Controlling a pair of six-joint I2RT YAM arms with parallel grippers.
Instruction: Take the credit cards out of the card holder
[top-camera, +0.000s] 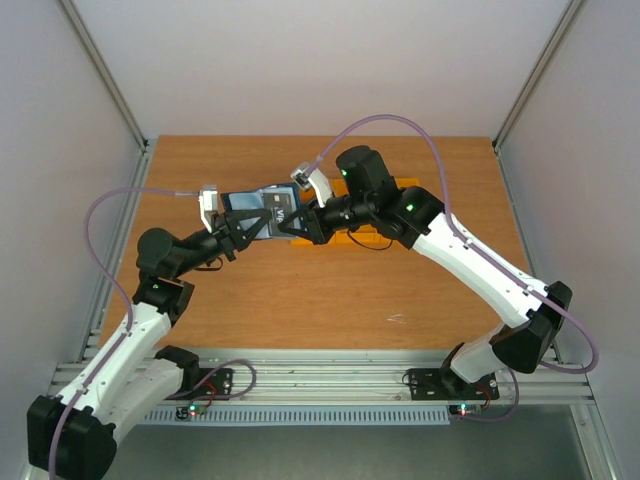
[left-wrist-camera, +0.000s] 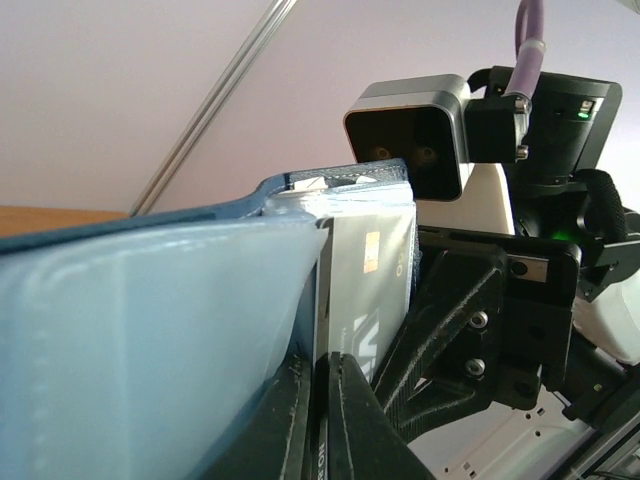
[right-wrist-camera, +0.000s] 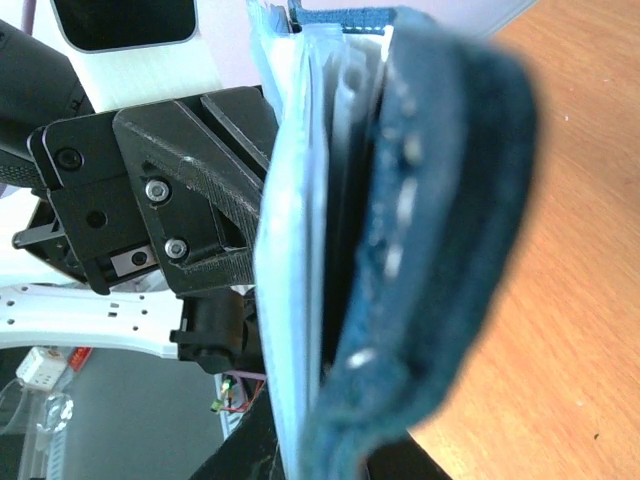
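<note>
two arms meet over the back half of the table (top-camera: 300, 300) with the card holder (top-camera: 248, 203) caught between them, near an orange bin (top-camera: 375, 240) under the right forearm. the right gripper (top-camera: 298, 222) is closed on the holder's right end, its navy cover and pale sleeves squeezed together in its wrist view. the left gripper (top-camera: 262, 228) has its fingers (left-wrist-camera: 350, 420) pressed nearly flat on a thin edge among the clear sleeves; whether that edge is a card or only a plastic leaf cannot be told. the holder appears lifted off the wood, lying open with its blue-grey inside turned up toward the overhead camera. its long axis runs left to right from one gripper to the other, a little tilted. a black card (top-camera: 283, 213) with white lettering shows in a sleeve near the right end; the other credit cards are not made out. the step in hand looks like the first extraction: one arm bracing, the other taking its pinch. the next move probably calls for a straight pull along the sleeve while the right arm holds firm, or the whole wallet may simply follow.
</note>
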